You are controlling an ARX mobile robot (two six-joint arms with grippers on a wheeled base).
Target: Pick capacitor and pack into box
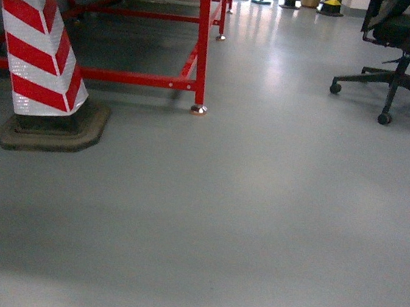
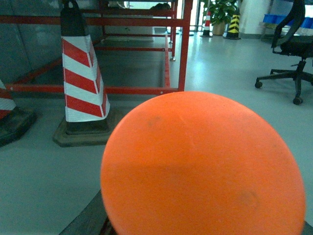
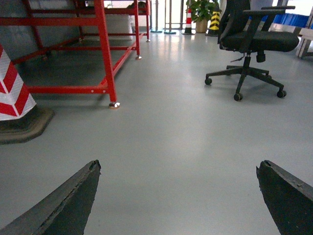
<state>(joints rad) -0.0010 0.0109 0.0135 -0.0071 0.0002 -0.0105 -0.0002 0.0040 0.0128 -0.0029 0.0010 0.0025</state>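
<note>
An orange-red rounded capacitor [image 2: 203, 164] fills most of the left wrist view, very close to the camera. It sits in my left gripper [image 2: 200, 230], which is shut on it; only one dark finger [image 2: 90, 219] shows at the lower left, the rest is hidden behind the piece. My right gripper [image 3: 178, 166] is open above bare grey floor, its two dark fingertips far apart with nothing between them. The box is out of view in every frame. Neither gripper shows in the head view.
A red-and-white striped cone [image 1: 42, 53] on a dark base stands at the left. Behind it is a red metal frame [image 1: 201, 42]. A black office chair [image 1: 405, 50] on castors is at the right. Grey floor [image 1: 219, 222] lies ahead.
</note>
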